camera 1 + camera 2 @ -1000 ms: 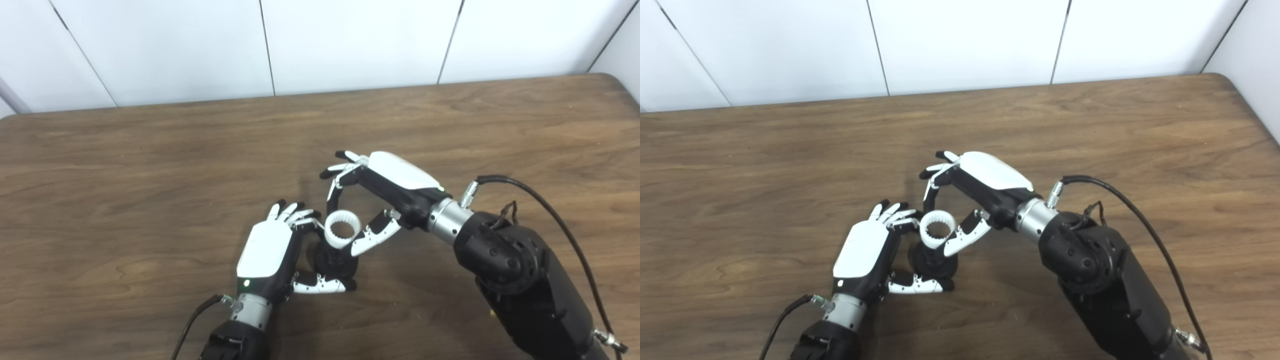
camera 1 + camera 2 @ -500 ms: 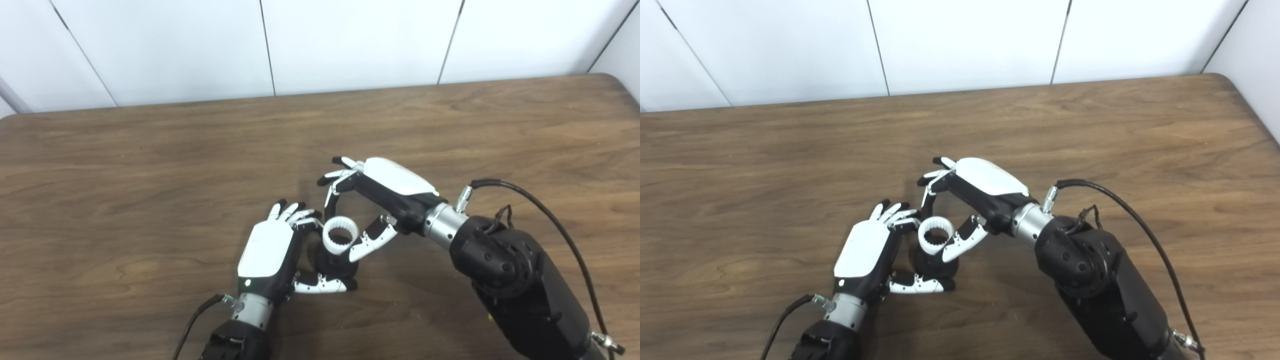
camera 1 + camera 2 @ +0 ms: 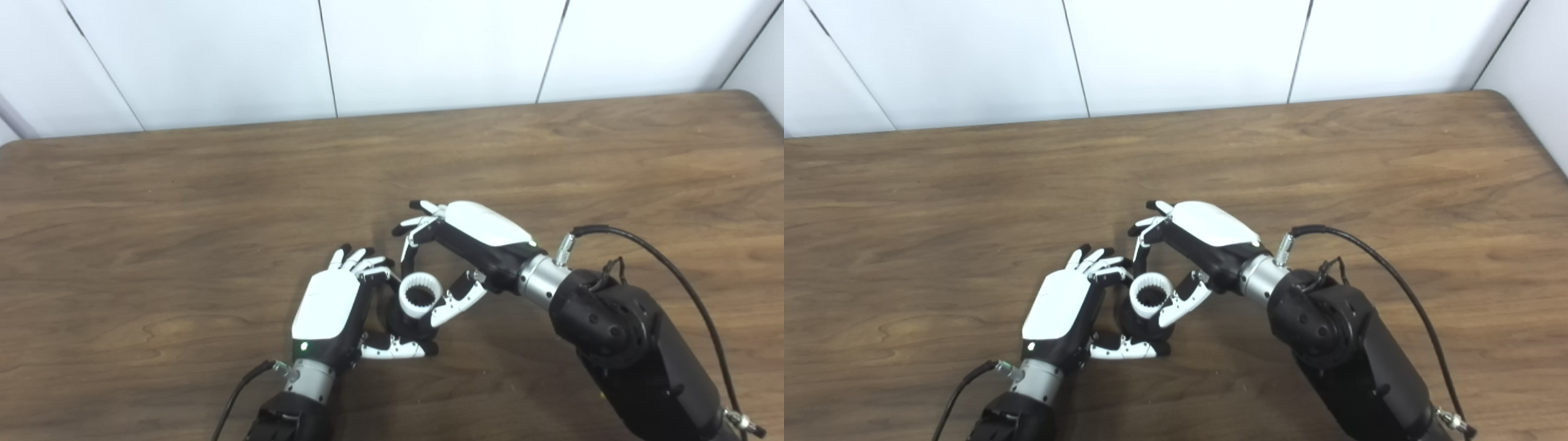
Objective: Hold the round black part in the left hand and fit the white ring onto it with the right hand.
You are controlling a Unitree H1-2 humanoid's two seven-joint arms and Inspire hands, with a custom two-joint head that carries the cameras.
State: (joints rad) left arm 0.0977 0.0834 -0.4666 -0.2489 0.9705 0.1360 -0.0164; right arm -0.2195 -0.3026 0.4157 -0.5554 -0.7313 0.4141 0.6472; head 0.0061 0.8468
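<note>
Two hands meet near the middle of the brown wooden table [image 3: 184, 184], toward its near edge, with white wall panels [image 3: 429, 55] behind the far edge. The right hand [image 3: 465, 245], the larger shape, reaches in from the near right and slants toward the left; its white back faces up. Its fingers [image 3: 411, 240] curl down over the far side of the white ring [image 3: 420, 296], and its thumb [image 3: 452, 301] presses the ring's right side, so this hand is clamped on the ring. A black cable [image 3: 661, 263] loops off the right wrist.

To the left, the left hand [image 3: 1062, 312] comes up from the near edge, its white back up as well. Its fingers [image 3: 1093, 262] wrap the far left side of the round black part [image 3: 1145, 327], and its thumb [image 3: 1121, 349] lies along the near side, closed around it. The black part stands on the table between the two hands.

Smallest is the white ring, toothed on its inner wall, sitting level on top of the black part; whether it is pushed fully home cannot be told.
</note>
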